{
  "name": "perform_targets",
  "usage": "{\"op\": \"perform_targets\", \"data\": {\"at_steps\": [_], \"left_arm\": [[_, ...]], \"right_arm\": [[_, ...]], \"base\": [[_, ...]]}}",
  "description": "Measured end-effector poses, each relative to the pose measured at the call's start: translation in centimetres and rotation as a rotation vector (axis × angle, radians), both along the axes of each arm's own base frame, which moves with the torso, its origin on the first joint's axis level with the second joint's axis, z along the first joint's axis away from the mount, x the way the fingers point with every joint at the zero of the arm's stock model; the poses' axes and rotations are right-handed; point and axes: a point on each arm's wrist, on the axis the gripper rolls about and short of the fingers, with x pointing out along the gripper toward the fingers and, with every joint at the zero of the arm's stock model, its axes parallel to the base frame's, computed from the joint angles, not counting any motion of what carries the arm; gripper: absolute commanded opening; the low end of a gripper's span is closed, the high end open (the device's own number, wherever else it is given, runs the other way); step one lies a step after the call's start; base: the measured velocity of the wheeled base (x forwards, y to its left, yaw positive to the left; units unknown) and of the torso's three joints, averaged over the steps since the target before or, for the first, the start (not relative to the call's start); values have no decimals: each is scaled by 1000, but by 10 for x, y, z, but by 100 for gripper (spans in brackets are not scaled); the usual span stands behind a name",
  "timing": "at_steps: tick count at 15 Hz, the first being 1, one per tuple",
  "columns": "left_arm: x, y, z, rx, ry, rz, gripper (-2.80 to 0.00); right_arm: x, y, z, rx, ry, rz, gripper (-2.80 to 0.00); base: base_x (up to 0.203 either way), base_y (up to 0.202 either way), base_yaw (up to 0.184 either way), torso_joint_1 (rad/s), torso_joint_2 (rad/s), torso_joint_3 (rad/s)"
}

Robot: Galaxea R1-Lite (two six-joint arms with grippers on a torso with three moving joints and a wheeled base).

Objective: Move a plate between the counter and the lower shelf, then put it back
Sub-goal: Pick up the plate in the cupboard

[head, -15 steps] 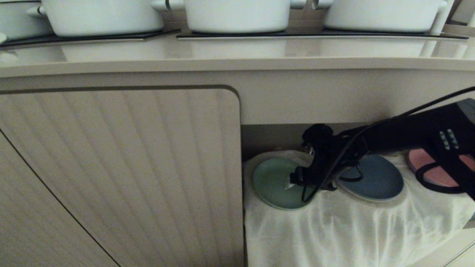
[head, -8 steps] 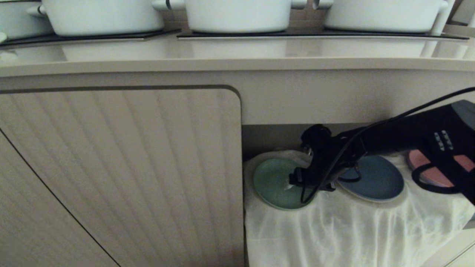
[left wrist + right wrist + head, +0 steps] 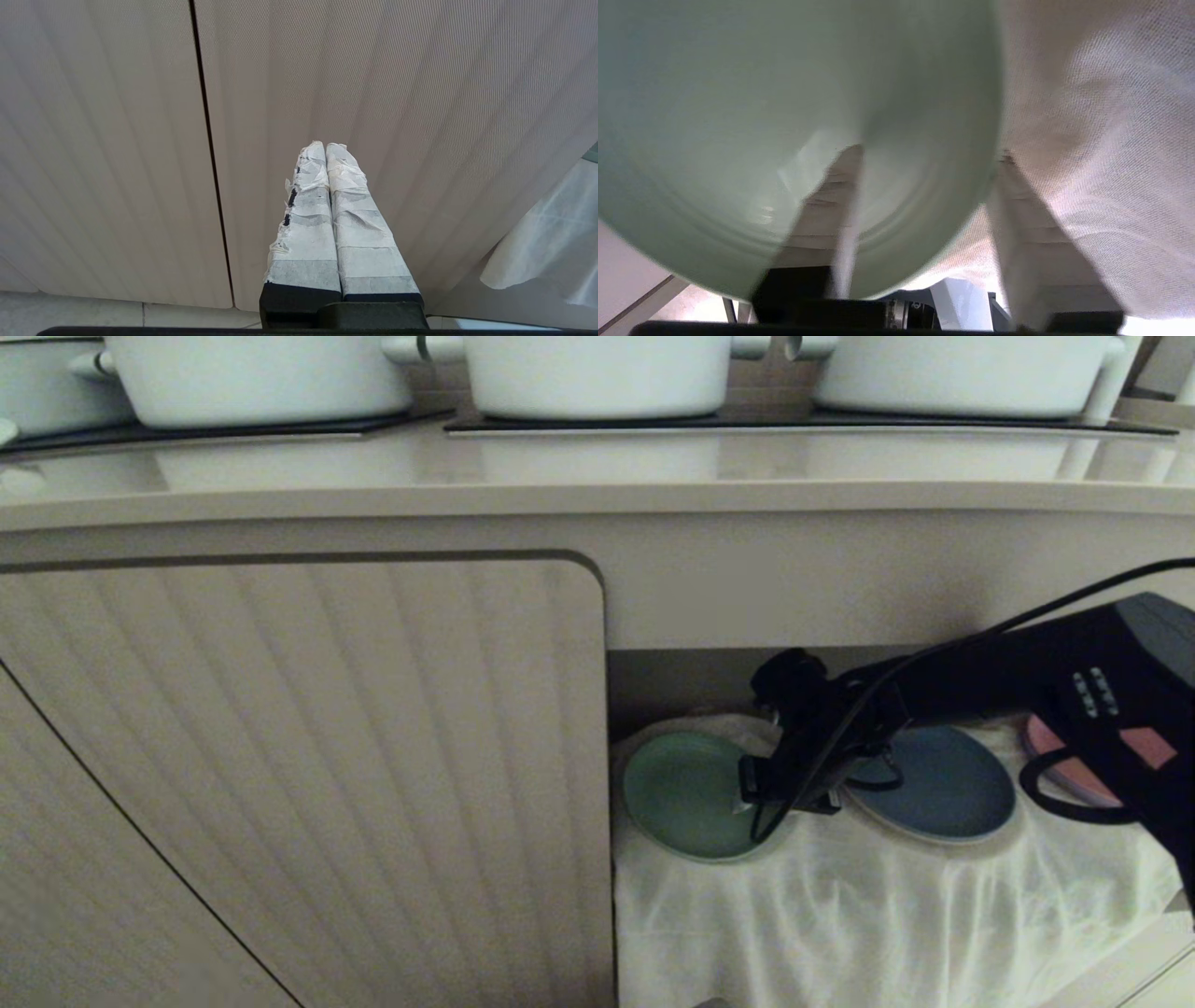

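Reaching into the lower shelf (image 3: 672,686), the right gripper (image 3: 747,793) is straddling the plate (image 3: 677,793) rim, one finger over it and one beneath against the white cloth (image 3: 840,915), jaws partway in, can't tell if it's gripping. Dark blue plate (image 3: 948,789) is sitting beside. Left gripper (image 3: 327,154) is hanging pressed closed by the cabinet door (image 3: 299,756).

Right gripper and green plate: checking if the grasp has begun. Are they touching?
Cannot tell. In the right wrist view the right gripper straddles the rim of the plate, one finger over it, one outside; neither contact nor gap shows plainly.
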Motion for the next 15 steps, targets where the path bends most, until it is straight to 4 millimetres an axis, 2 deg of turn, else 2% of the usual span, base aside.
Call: {"op": "perform_targets", "data": {"at_steps": [9,15], "left_arm": [[0,0,0,0,0,-1,-280],[0,0,0,0,0,-1,-280]], "right_arm": [[0,0,-1,-3,4,-3,-280],[-9,-4,0,-13,26,0,-280]], "base": [[0,0,0,0,0,0],[0,0,0,0,0,0]]}}
